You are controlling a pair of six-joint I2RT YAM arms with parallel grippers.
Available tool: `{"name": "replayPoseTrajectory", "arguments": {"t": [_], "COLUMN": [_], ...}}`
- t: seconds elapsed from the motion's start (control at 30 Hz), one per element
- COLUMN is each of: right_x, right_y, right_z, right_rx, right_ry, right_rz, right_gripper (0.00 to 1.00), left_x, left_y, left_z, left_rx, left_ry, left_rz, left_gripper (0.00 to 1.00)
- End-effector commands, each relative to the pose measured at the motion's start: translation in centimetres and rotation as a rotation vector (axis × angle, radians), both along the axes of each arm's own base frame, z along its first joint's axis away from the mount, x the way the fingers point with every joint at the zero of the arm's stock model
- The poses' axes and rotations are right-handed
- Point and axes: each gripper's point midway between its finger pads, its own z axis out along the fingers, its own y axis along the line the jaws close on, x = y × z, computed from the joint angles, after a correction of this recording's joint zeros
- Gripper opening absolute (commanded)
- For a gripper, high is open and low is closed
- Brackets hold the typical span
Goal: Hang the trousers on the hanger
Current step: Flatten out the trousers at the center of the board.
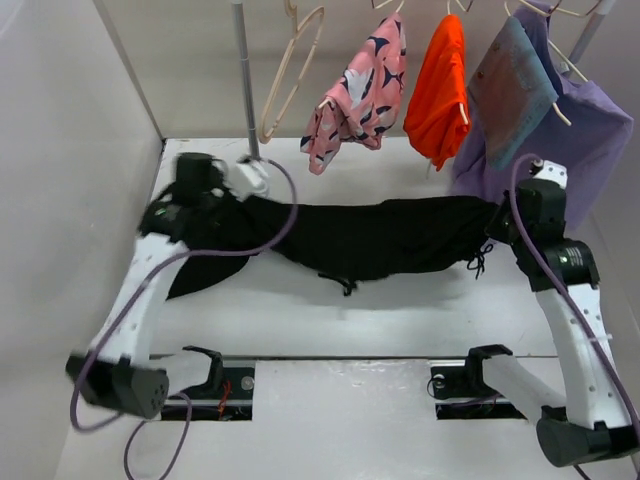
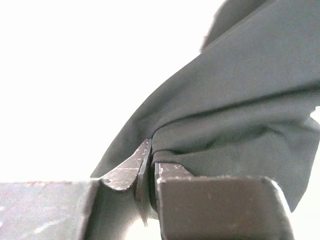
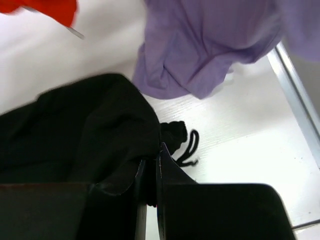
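A: Both grippers are clamping the trousers (image 1: 380,238), left gripper (image 2: 150,152) on one end, right gripper (image 3: 150,162) on the other; cloth is stretching across the table (image 1: 400,320).

B: I'm advising raising both ends together, keeping it taut; hanger (image 1: 271,103) is dangling back-left, apart.

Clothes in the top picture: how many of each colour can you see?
Black soft-fabric trousers: 1
Pink patterned hanging garment: 1
Orange hanging garment: 1
Purple hanging garment: 1
Dull teal-and-brown hanging cloth: 1
Total: 5
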Motion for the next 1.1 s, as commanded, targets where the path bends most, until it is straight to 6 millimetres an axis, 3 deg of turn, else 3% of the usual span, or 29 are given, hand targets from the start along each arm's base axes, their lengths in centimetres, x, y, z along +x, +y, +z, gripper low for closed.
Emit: {"name": "replayPoseTrajectory", "arguments": {"t": [0.0, 0.03, 0.07, 0.13, 0.17, 0.2, 0.23, 0.3, 0.37, 0.47, 0.53, 0.6, 0.67, 0.7, 0.73, 0.83, 0.87, 0.9, 0.93, 0.97, 1.0, 1.03, 1.07], "right_x": [-2.4, -2.9, -3.6, -4.9, -5.3, -5.3, -5.5, -4.6, -3.4, -0.8, 0.6, 1.3, 2.0, 2.7, 3.1, 5.0, 5.8, 6.6, 7.5, 8.5, 9.1, 9.7, 9.7], "right_y": [-0.5, -0.6, -0.7, -1.0, -0.9, -1.0, -0.6, -0.2, 0.8, 1.3, 1.3, 1.4, 1.9, 2.2, 2.2, 1.8, 1.8, 1.7, 1.4, 1.5, 1.5, 1.8, 1.9], "right_z": [4.4, 5.8, 6.8, 8.9, 9.5, 9.9, 9.8, 10.0, 9.6, 7.9, 5.5, 4.2, 3.1, 2.6, 1.2, -0.6, -1.5, -1.5, -1.8, -2.6, -2.8, -3.0, -2.8], "right_rx": [-0.009, -0.005, -0.002, -0.01, -0.022, -0.031, -0.023, -0.036, -0.013, -0.016, -0.024, -0.026, -0.012, -0.006, -0.007, -0.008, -0.007, 0.005, 0.012, 0.02, 0.035, 0.045, 0.043], "right_ry": [-0.091, -0.125, -0.154, -0.194, -0.201, -0.193, -0.168, -0.134, -0.115, -0.069, -0.002, 0.035, 0.057, 0.057, 0.086, 0.072, 0.084, 0.068, 0.057, 0.077, 0.085, 0.095, 0.121], "right_rz": [0.001, 0.001, 0.0, -0.005, 0.014, 0.019, 0.04, 0.076, 0.121, 0.138, 0.129, 0.13, 0.152, 0.161, 0.161, 0.116, 0.1, 0.077, 0.053, 0.046, 0.039, 0.054, 0.053], "right_gripper": [0.0, 0.0, 0.0, 0.0, 0.0, 0.0, 0.0, 0.0, 0.0, 0.0, 0.0, 0.0, 0.0, 0.0, 0.0, 0.0, 0.0, 0.0, 0.04, 0.38, 0.57, 0.73, 0.9], "left_x": [-2.4, -3.0, -4.2, -5.4, -6.3, -7.0, -6.9, -5.9, -4.2, -0.1, 2.9, 4.2, 6.1, 6.8, 7.9, 10.1, 11.6, 12.6, 13.4, 15.0, 15.7, 16.2, 16.6], "left_y": [7.4, 8.5, 10.0, 12.5, 13.3, 14.6, 14.6, 15.1, 15.0, 14.6, 13.8, 13.9, 13.7, 13.5, 13.5, 13.5, 13.4, 12.7, 12.5, 11.9, 11.5, 11.1, 10.9], "left_z": [10.2, 11.0, 14.3, 17.0, 20.0, 21.3, 22.0, 22.1, 21.4, 18.2, 15.2, 13.5, 10.1, 9.5, 7.6, 5.9, 4.2, 3.9, 3.4, 2.9, 2.7, 2.5, 2.4], "left_rx": [0.019, 0.021, 0.003, 0.023, 0.003, 0.023, 0.013, 0.024, 0.018, -0.013, -0.041, -0.04, -0.024, -0.035, -0.025, -0.041, -0.045, -0.067, -0.08, -0.087, -0.107, -0.135, -0.146], "left_ry": [-0.333, -0.384, -0.527, -0.656, -0.782, -0.834, -0.866, -0.859, -0.827, -0.726, -0.636, -0.588, -0.507, -0.5, -0.461, -0.437, -0.403, -0.393, -0.373, -0.337, -0.31, -0.286, -0.262], "left_rz": [0.222, 0.263, 0.324, 0.441, 0.489, 0.551, 0.553, 0.573, 0.577, 0.569, 0.541, 0.541, 0.531, 0.528, 0.528, 0.542, 0.551, 0.552, 0.55, 0.551, 0.546, 0.555, 0.559], "left_gripper": [0.0, 0.0, 0.0, 0.0, 0.0, 0.0, 0.0, 0.0, 0.0, 0.0, 0.0, 0.0, 0.0, 0.0, 0.0, 0.0, 0.0, 0.02, 0.07, 0.16, 0.28, 0.56, 0.65]}}
